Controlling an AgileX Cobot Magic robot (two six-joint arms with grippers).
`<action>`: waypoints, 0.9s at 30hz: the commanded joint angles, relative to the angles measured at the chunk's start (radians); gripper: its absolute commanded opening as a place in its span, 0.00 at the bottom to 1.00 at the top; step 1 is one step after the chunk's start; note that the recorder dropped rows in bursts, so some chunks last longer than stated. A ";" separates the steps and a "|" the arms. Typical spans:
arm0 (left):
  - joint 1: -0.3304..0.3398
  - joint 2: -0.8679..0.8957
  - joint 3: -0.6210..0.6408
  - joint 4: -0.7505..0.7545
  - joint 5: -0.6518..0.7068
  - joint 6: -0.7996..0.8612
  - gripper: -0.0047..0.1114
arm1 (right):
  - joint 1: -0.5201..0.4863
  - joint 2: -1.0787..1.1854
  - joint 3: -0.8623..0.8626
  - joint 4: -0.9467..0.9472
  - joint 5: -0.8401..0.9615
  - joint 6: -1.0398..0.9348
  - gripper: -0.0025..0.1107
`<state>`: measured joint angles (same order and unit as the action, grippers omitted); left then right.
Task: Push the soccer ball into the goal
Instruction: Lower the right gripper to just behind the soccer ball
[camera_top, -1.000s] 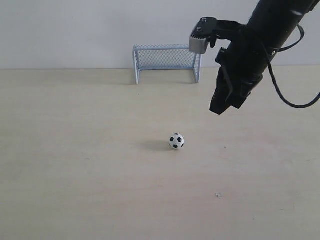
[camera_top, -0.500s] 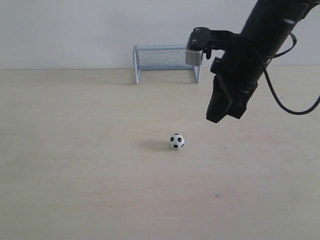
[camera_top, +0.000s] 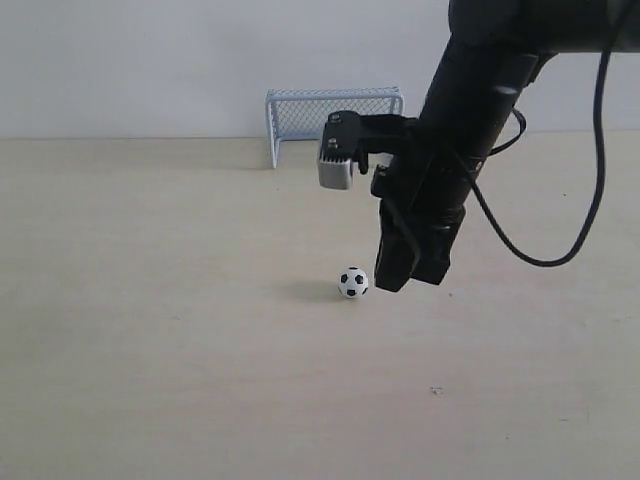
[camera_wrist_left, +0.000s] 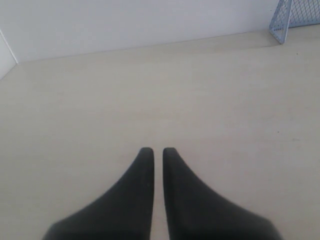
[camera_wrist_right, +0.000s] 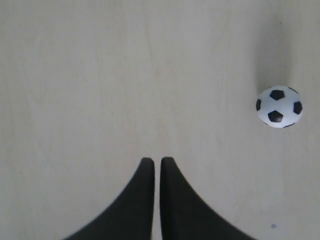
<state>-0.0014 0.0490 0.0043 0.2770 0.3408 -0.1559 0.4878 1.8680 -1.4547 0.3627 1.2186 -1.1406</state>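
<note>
One tiny white soccer ball (camera_top: 353, 283) with black pentagon patches lies on the pale table (camera_top: 150, 350), well short of the goal (camera_top: 333, 120), just beside the right gripper (camera_top: 395, 284), whose fingers are nearly together, as on the left gripper (camera_wrist_left: 154, 150).

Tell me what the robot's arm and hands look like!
The right arm is a thick black tube with a small grey box fixed on it and a thin black cable looping beside it. The right hand and left hand each have two smooth black fingers curving to narrow tips.
</note>
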 joint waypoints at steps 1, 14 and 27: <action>-0.008 0.005 -0.004 0.000 -0.003 -0.009 0.09 | 0.001 0.043 0.001 -0.006 0.002 0.002 0.02; -0.008 0.005 -0.004 0.000 -0.003 -0.009 0.09 | 0.001 0.110 0.001 -0.070 0.002 -0.001 0.02; -0.008 0.005 -0.004 0.000 -0.003 -0.009 0.09 | 0.001 0.110 0.001 -0.038 0.002 -0.001 0.02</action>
<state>-0.0014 0.0490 0.0043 0.2770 0.3408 -0.1559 0.4878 1.9821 -1.4547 0.3209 1.2166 -1.1388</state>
